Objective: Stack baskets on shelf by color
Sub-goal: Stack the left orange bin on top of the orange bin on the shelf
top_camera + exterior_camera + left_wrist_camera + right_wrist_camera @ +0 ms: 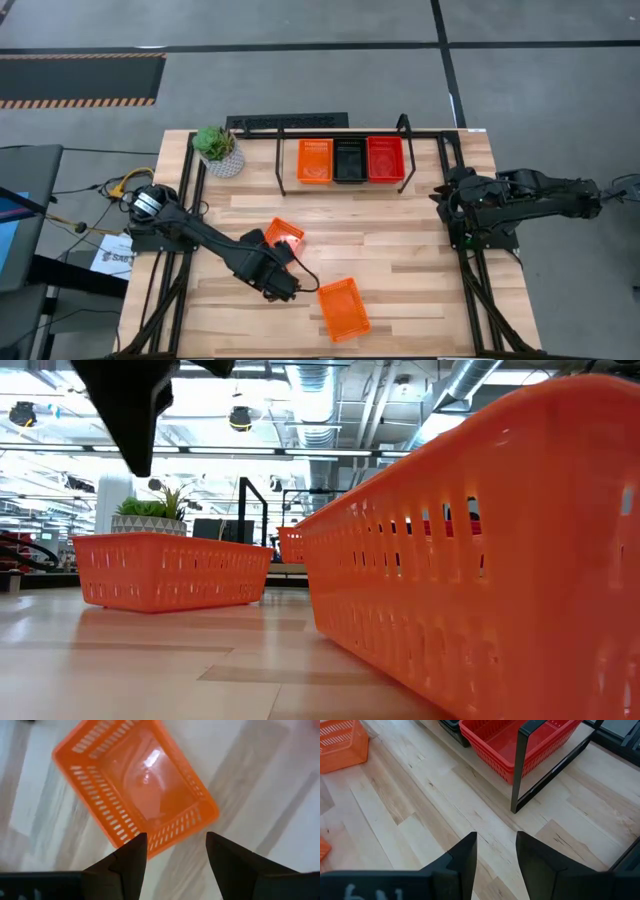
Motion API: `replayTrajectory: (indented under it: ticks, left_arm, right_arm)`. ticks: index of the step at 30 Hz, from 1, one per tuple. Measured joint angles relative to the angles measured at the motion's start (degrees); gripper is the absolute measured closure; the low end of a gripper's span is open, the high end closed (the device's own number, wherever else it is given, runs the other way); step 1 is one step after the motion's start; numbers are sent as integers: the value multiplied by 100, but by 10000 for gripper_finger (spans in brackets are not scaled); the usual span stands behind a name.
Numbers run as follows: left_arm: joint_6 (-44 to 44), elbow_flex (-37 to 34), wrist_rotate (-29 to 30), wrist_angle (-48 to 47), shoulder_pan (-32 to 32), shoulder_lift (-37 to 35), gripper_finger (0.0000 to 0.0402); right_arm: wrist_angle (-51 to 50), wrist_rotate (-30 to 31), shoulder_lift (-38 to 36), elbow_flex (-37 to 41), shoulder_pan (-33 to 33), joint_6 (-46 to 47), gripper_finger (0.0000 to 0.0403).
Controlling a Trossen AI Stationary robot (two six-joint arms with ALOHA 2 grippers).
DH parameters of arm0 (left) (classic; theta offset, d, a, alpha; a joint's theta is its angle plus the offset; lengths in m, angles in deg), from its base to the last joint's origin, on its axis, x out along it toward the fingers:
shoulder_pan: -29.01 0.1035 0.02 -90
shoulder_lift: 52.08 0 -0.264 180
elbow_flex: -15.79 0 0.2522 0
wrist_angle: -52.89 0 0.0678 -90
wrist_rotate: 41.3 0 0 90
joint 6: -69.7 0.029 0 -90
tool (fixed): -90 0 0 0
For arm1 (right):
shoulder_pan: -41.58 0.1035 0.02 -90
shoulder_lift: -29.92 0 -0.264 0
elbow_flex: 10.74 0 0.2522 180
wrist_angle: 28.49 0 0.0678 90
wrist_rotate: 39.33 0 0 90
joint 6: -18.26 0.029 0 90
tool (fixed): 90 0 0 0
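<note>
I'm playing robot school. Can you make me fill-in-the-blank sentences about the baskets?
1. Two loose baskets on the table are ____.
2. On the shelf, the black basket sits between orange and ____.
3. The left gripper is ____ above an orange basket.

Missing words: orange; red; open

Plastic mesh on pale wood
2 orange baskets (343,308) of glossy slotted plastic lie on the desk (400,250) of smooth, lightly grained wooden planks.
</note>
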Motion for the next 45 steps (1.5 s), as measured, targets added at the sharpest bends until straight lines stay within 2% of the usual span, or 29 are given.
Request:
replayTrajectory:
  ticks: [6, 12, 19, 29, 33, 40, 45]
  left_arm:
    - [1165, -112, 166, 163, -11, -4, 209]
    - [1975, -722, -281, 883, -5, -2, 209]
    - [2069, -1155, 179, 1047, 9, 0, 210]
    - [2718, -1536, -421, 1893, 78, 0, 212]
    - [2636, -1647, -650, 1903, 225, 0, 248]
    - [2614, -1663, -992, 1889, 467, 0, 377]
    - [2309, -1406, -1145, 1892, 620, 0, 398]
  right_arm:
    - [0, 0, 0, 2, 1, 19, 243]
    - [0, 0, 2, 1, 2, 19, 243]
    - [3, 0, 2, 0, 0, 79, 243]
    - [4, 2, 2, 0, 0, 78, 243]
    - [4, 2, 2, 1, 1, 76, 243]
    - [4, 2, 2, 0, 0, 74, 243]
    - [4, 2, 2, 0, 0, 70, 243]
